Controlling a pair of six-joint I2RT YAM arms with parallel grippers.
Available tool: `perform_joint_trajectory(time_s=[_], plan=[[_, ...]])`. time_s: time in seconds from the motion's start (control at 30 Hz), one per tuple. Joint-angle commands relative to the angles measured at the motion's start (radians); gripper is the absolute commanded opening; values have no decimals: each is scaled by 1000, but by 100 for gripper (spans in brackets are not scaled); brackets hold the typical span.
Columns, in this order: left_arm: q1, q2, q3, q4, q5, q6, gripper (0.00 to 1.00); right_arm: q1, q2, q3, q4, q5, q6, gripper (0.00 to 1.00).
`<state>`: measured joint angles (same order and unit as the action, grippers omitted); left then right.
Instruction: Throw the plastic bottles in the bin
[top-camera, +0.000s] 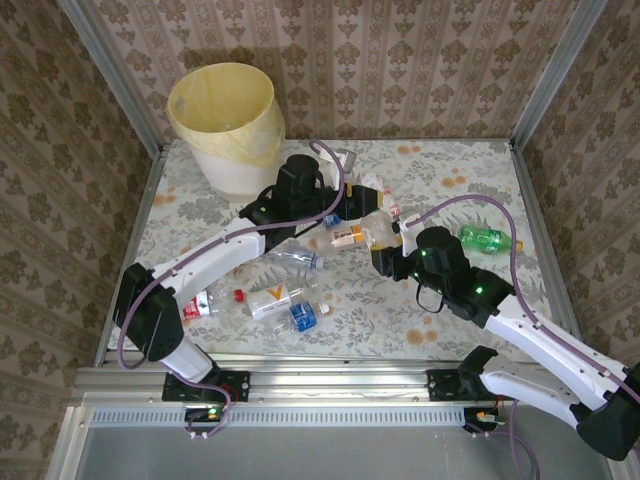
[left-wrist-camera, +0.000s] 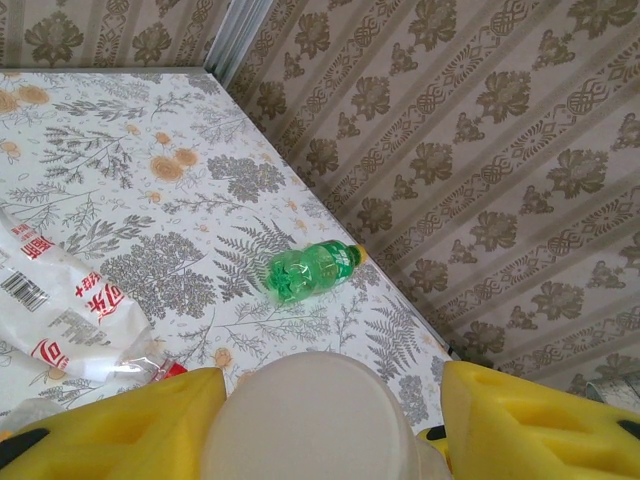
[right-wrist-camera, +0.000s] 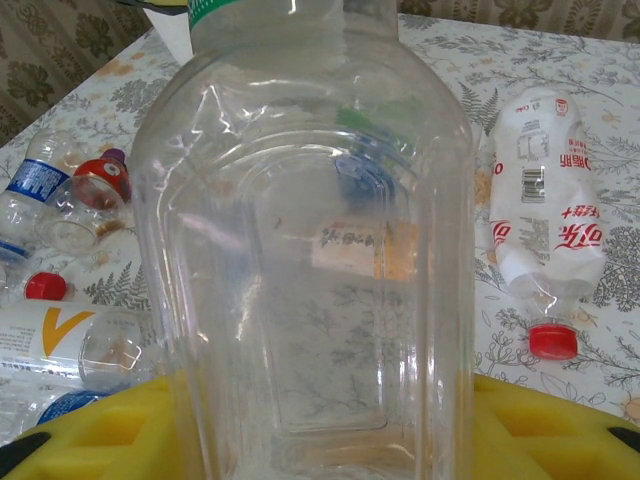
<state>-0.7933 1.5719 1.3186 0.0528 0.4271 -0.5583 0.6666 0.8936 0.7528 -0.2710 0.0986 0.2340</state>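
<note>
One bin (top-camera: 225, 115) stands at the far left corner of the table (top-camera: 440, 300). About nine bottles (top-camera: 275, 298) can be counted, with one green bottle (top-camera: 485, 238) alone at the right. The right gripper (right-wrist-camera: 320, 425) grasps a clear bottle (right-wrist-camera: 310, 230) near the table's middle, well apart from the bin. The left gripper (left-wrist-camera: 325, 385) straddles the same bottle's pale rounded end (left-wrist-camera: 310, 430) — whether it is clamped cannot be told.

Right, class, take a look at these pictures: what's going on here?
The robot is clearing plastic bottles into the bin. The right gripper is clamped on a clear bottle. The same bottle's pale end sits in the left gripper, grip unclear. Others, including a green bottle, lie on the table.
</note>
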Motion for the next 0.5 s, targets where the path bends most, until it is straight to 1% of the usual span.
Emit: perform_joint_trajectory(time_s=[0.0, 0.33, 0.47], plan=[[-7, 11, 24, 14, 25, -17, 57, 8, 8, 37, 23, 32, -10, 42], [-21, 35, 34, 16, 50, -25, 50, 6, 6, 42, 27, 47, -9, 42], [-21, 34, 35, 14, 48, -22, 43, 7, 8, 40, 21, 49, -10, 42]])
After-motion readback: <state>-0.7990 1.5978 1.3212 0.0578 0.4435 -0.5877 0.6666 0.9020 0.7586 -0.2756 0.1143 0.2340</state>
